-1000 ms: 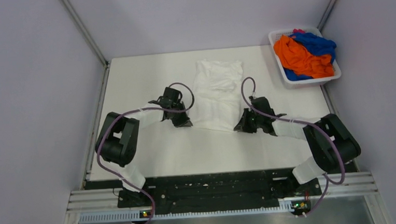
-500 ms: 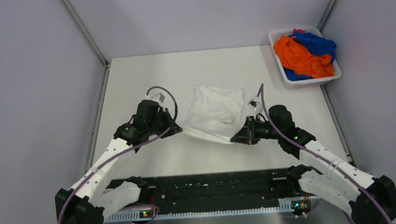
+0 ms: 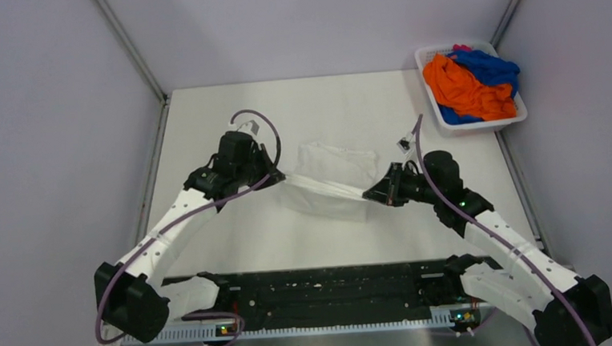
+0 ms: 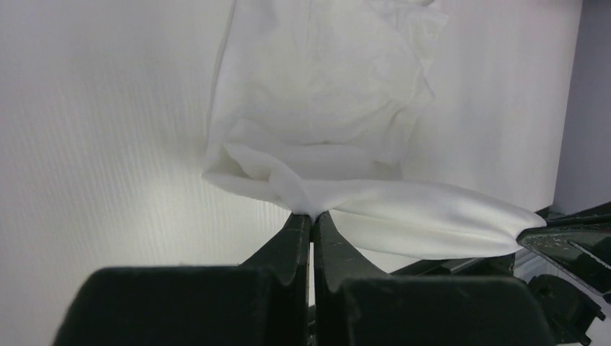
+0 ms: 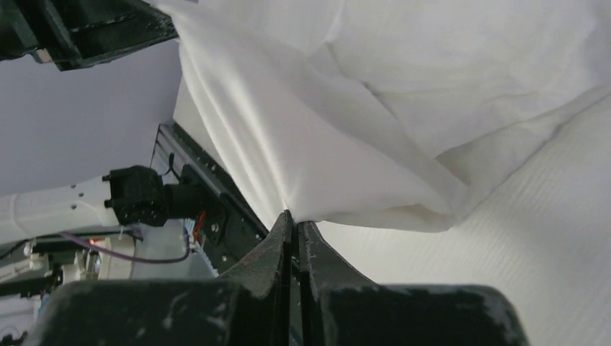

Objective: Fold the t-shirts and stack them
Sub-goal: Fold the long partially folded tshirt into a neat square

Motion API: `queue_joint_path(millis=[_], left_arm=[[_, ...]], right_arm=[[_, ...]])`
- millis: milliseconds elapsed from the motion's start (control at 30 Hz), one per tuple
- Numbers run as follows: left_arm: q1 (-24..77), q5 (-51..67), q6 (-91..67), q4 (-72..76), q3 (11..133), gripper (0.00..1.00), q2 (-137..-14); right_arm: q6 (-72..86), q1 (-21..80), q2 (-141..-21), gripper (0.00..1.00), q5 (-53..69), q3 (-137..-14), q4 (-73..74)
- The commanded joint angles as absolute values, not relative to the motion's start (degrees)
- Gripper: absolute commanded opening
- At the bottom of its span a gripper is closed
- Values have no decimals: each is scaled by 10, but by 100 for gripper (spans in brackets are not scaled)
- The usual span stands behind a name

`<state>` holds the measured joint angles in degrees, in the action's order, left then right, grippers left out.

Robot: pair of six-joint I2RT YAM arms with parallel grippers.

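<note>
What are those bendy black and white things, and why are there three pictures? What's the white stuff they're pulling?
They are two robot arms, a left arm and a right arm, bolted at the near edge of a table. The big picture looks down from a camera above and behind them. The other two come from cameras on each wrist, so you see that arm's two fingers up close. Each arm ends in a pincher called a gripper. The left gripper and the right gripper are both pinched shut on a white t-shirt, one at each side, holding its near edge up off the table. In the far right corner sits a white basket with a crumpled orange t-shirt, a blue t-shirt and a bit of pink-red cloth.
</note>
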<state>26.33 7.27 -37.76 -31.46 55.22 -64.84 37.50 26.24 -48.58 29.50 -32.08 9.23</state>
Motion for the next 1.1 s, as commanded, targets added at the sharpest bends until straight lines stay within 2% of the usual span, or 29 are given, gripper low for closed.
queue_joint_path(millis=[0,433,767,1067], left_arm=[[261,20,-363,-248,624,0,-715],[252,-21,-322,-248,839,0,-965],[233,-8,-315,-262,974,0,-1110],[226,-3,-312,-265,1024,0,-1199]], right_arm=[[371,208,-507,0,261,-346,58],[385,146,-650,0,176,-402,-80],[395,93,-801,0,229,-449,-152],[398,69,-925,0,244,-498,-184]])
